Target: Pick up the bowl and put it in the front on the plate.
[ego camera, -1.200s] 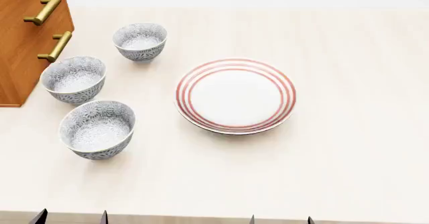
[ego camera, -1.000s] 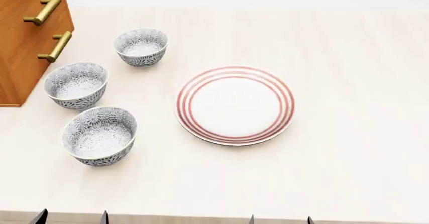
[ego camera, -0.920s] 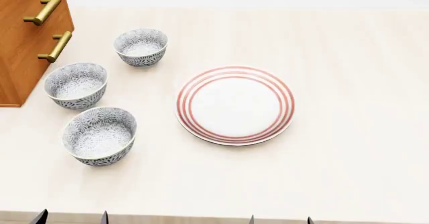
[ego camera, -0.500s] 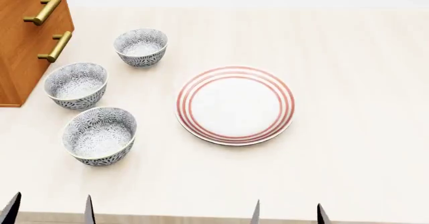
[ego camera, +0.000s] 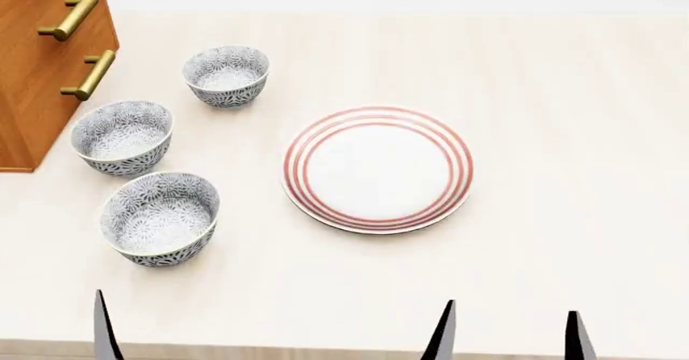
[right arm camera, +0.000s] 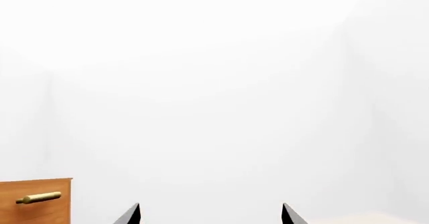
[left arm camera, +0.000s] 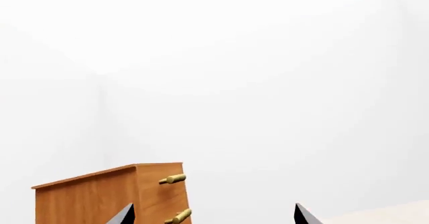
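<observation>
Bowl: the bowl point(ego camera: 160, 218) in the front is the nearest of three to the robot. It is small, round and deep, white with a dense grey flower pattern inside and outside. It stands upright on the table, to the left of the plate and apart from it, and nothing holds it.

Other bowls: the middle bowl point(ego camera: 122, 136) and the far bowl point(ego camera: 226, 75) look the same. The three make a slanted row, near one another but not touching.

Plate: the plate point(ego camera: 378, 169) is round, flat and white, with several thin red rings around its rim. It is wider than a bowl and lies near the middle of the table.

Table: the table point(ego camera: 560, 134) has a pale cream top with a faint wood grain – smooth and matte.

Cabinet: the cabinet point(ego camera: 43, 61) is of orange-brown wood, with two brass bar handles point(ego camera: 86, 75). It stands at the far left, just beside the middle bowl.

Left gripper: the left gripper point(left arm camera: 213, 215) shows two dark pointed fingertips set wide apart, with nothing between them. In the head view only one tip point(ego camera: 102, 328) is seen, at the near edge.

Right gripper: the right gripper point(ego camera: 508, 336) shows two dark, thin, blade-like tips – well apart and holding nothing – above the near table edge, in front of the plate.
</observation>
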Available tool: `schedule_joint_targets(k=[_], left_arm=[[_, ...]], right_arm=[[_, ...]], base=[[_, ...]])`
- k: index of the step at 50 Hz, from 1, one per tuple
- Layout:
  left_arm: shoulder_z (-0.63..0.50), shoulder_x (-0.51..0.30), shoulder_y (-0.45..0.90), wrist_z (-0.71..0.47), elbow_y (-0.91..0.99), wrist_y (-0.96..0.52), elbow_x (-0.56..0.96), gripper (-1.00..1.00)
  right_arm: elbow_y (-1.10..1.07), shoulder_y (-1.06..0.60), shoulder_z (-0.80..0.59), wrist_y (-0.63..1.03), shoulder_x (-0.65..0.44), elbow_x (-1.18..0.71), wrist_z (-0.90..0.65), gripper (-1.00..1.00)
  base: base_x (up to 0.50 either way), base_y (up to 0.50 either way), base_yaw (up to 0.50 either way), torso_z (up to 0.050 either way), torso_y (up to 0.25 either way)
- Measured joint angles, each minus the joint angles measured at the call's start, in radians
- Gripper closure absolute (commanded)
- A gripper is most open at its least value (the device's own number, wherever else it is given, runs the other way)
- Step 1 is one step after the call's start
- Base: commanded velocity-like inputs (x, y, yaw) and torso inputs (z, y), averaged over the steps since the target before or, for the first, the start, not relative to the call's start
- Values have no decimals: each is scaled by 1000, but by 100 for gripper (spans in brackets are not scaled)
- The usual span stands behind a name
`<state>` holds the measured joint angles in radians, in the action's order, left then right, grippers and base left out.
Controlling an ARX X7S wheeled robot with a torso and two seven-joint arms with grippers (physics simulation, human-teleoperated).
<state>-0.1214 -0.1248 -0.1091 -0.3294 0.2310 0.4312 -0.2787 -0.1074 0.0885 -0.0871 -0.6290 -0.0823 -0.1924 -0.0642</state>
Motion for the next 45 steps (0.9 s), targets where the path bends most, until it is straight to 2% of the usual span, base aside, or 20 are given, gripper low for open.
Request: schedule_joint_targets(k=[9,45], left_arm=[[-8,-9,-7,-23,17,13,-19,-100],[-38,-38,-13,-77,43,15,-45,-100]], right_arm=[[-5,4,-10,-40,-11,-7,-11,-100],[-16,2,-43,-96,-45,5,-56,-100]], base=[[141,0,0,0,0],[500,-52,0,0,0]])
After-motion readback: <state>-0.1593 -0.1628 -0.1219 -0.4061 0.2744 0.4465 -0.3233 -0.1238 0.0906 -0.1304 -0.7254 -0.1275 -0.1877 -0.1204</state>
